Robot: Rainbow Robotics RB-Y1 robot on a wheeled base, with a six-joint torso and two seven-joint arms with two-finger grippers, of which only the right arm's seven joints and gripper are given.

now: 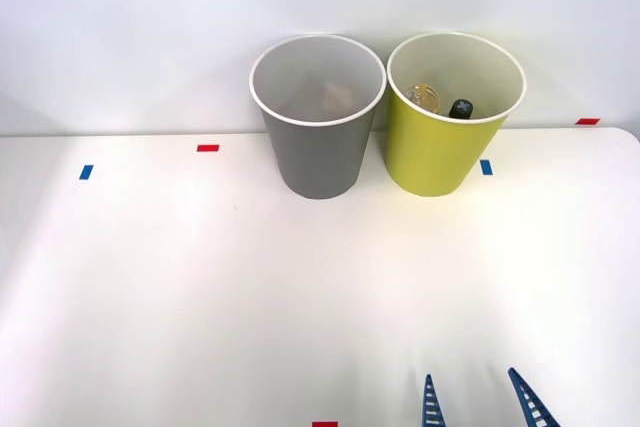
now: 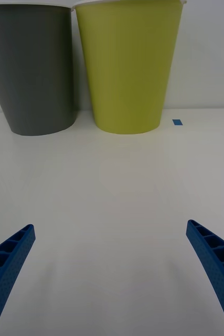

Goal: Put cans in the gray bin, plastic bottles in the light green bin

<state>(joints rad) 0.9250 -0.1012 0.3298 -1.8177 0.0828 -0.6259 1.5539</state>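
White table, wide bare foreground | right gripper at near edge, jaws spread | gray bin: can | light green bin: plastic bottles.

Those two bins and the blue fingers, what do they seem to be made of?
The gray bin and the light green bin look like smooth matte plastic: even colour, thin white rims, though coated paper is possible. The right gripper stands open; its fingers look like moulded blue plastic or rubber, ribbed.
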